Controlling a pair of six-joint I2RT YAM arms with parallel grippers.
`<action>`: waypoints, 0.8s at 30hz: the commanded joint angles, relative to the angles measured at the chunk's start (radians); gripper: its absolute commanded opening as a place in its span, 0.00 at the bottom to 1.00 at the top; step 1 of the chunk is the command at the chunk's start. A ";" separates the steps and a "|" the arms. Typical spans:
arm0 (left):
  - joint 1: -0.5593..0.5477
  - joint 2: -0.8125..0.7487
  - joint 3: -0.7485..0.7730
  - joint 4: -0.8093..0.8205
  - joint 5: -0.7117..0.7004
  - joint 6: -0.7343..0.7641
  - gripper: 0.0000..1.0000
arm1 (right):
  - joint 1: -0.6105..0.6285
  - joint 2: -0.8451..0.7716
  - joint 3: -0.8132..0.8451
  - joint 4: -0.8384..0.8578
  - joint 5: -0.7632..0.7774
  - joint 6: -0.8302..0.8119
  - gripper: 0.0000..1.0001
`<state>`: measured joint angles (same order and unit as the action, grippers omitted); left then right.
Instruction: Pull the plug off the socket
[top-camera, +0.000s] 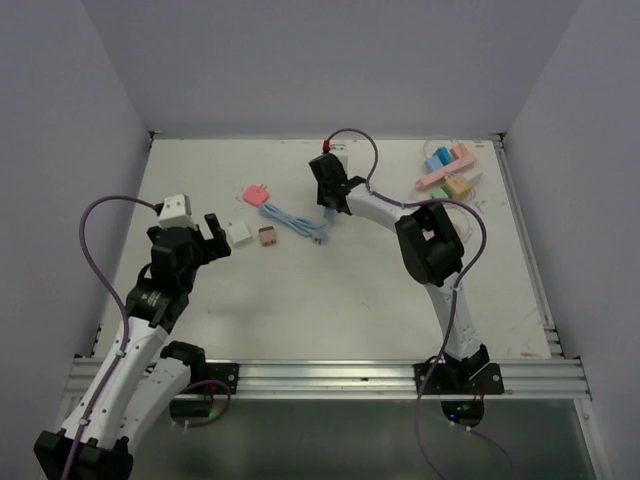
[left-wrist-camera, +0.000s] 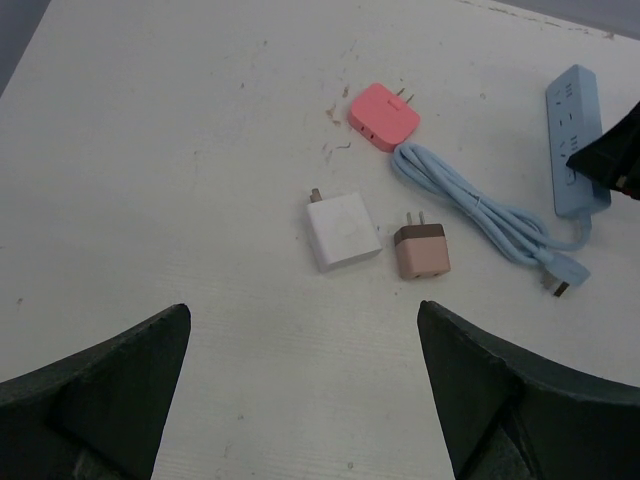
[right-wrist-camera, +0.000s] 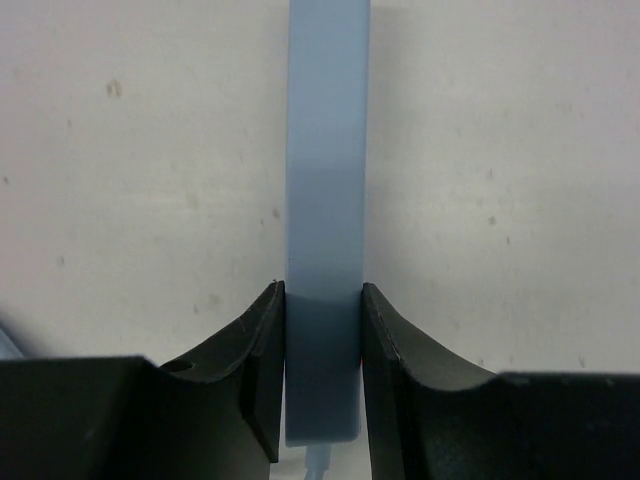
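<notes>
The right gripper (right-wrist-camera: 322, 292) is clamped on the broad faces of the blue strip (left-wrist-camera: 572, 130), holding it on its edge at the far right of the left wrist view. The left gripper (left-wrist-camera: 303, 310) hangs wide open and holds nothing, well above the table with the white adapter (left-wrist-camera: 343, 231) just beyond its fingers. The sockets that show on the strip look bare. The white adapter, the brown adapter (left-wrist-camera: 421, 250) just beside it and the pink plug (left-wrist-camera: 383, 117) at upper centre all lie loose on the table, apart from the strip. The strip's cable (left-wrist-camera: 480, 212) is coiled between them and the strip. By this, the bracing step is in hand and the pulls look largely done, but the right gripper hides part of the strip, so a seated plug there cannot be ruled out. If one is there, the left gripper must reach right, close on its body and draw it straight out along its prongs against the right gripper's hold.
</notes>
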<state>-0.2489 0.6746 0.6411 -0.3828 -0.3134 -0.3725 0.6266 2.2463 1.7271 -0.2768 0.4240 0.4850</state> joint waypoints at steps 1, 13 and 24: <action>0.005 0.000 -0.006 0.022 0.004 0.027 0.99 | -0.025 0.113 0.193 0.039 -0.059 -0.092 0.00; 0.005 0.016 -0.006 0.022 -0.001 0.027 0.99 | -0.033 0.178 0.310 0.073 -0.152 -0.293 0.61; 0.005 0.017 -0.004 0.022 -0.001 0.026 0.99 | 0.025 -0.007 0.169 0.103 -0.421 -0.584 0.74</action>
<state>-0.2489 0.6937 0.6411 -0.3828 -0.3141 -0.3721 0.6125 2.3318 1.8797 -0.2138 0.1211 0.0383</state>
